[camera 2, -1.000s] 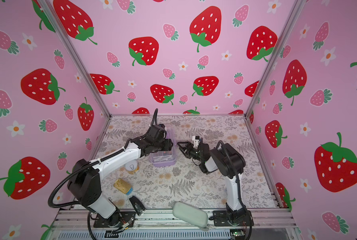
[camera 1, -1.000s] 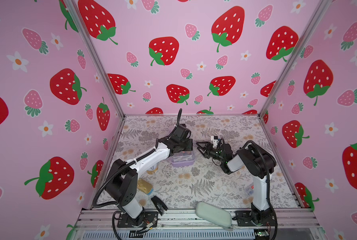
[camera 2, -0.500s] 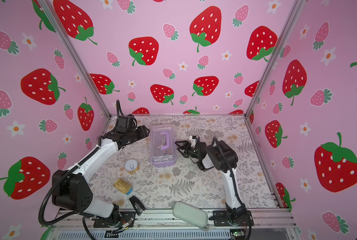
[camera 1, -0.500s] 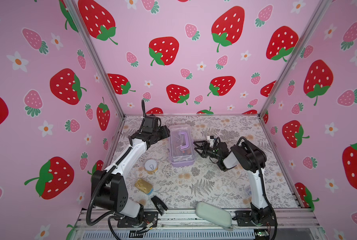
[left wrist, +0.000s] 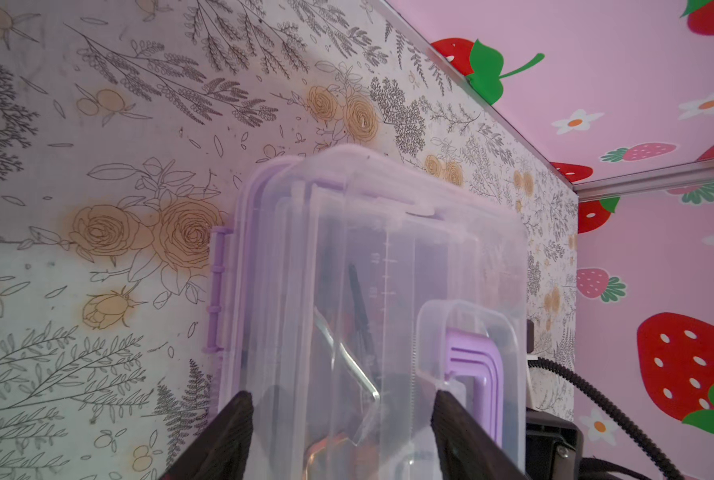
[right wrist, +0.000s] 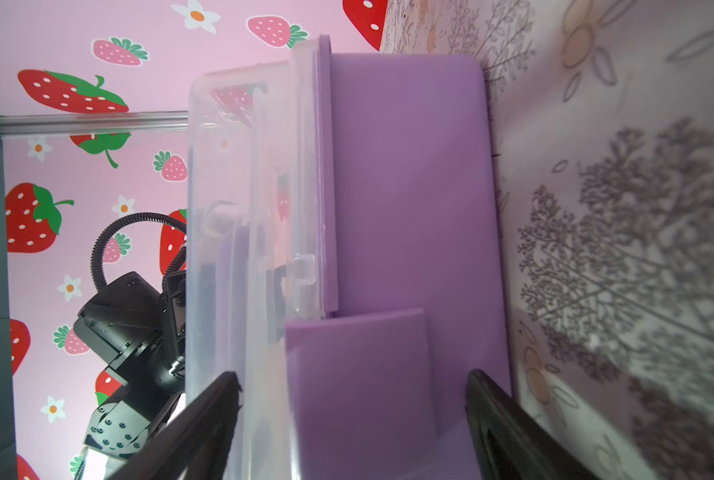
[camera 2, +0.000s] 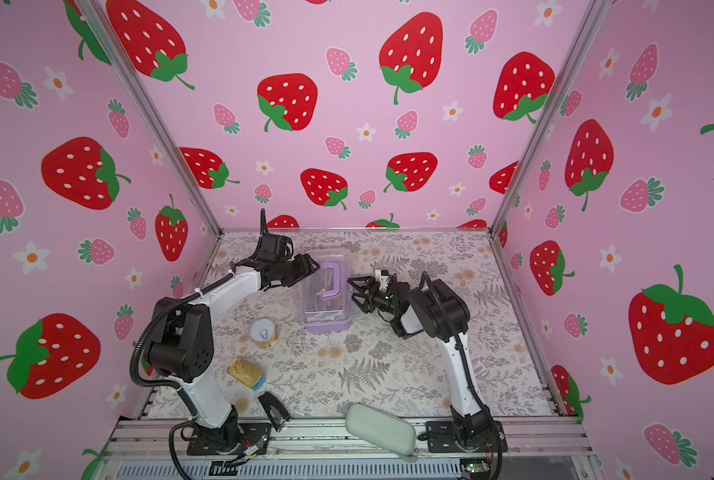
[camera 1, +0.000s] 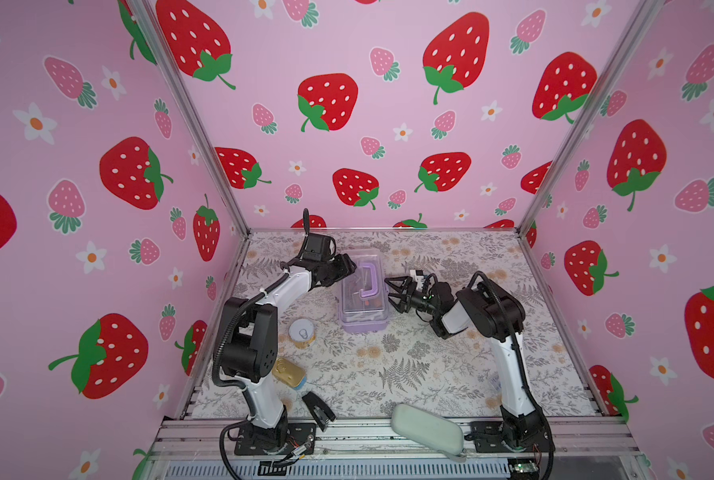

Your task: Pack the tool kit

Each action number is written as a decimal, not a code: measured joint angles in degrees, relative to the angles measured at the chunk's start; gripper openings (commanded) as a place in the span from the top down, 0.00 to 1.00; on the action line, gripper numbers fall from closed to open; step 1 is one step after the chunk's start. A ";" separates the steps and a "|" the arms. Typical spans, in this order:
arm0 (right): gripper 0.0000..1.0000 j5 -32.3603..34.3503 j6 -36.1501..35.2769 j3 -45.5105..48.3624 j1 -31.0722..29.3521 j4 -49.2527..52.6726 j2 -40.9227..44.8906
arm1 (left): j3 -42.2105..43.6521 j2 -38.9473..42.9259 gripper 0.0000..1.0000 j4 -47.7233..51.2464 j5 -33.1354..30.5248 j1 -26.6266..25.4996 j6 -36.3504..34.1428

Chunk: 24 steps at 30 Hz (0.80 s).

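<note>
The closed tool kit [camera 1: 363,291] sits on the floral surface [camera 1: 430,365] toward the far middle, its long axis running near to far and its lilac handle [camera 1: 366,277] flat on the clear lid, as both arms flank it in both top views. The left pincer [camera 1: 344,266] hangs at the case's far-left corner with jaws apart and holding nothing. The left wrist view shows its fingers [left wrist: 230,436] spread above the lid. The right pincer [camera 1: 391,291] points left at the middle of the case's right long wall, just beside it, jaws wide and empty. In the right wrist view one of its fingers [right wrist: 205,419] lines up with the clear lid and the other with the foot of the lilac base, with the lilac latch [right wrist: 359,374] between them. The right arm looks the better placed for a move at that latch side, since the case lies straight ahead of it to the left, while the left arm would steady the lid.
</note>
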State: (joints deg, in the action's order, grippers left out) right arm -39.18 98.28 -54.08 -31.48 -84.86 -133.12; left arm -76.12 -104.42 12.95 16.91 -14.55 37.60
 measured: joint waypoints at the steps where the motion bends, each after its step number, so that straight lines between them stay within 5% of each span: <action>1: 0.14 0.11 0.83 0.02 0.04 -0.02 0.00 | -0.46 -0.37 0.29 -0.15 -0.15 -0.11 0.07; 13: 0.30 -0.28 5.88 5.53 0.46 -0.07 2.69 | -2.51 -2.14 0.30 -0.72 -0.74 -2.01 0.26; 24: 0.32 -0.76 5.81 7.13 0.55 0.04 4.46 | -2.51 -2.14 0.30 -0.74 -0.37 -2.49 0.26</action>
State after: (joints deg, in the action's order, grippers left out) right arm -39.94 104.09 -46.96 -30.94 -84.82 -128.66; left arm -78.63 -106.56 12.21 16.53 -17.04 37.87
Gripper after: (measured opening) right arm 0.684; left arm 0.696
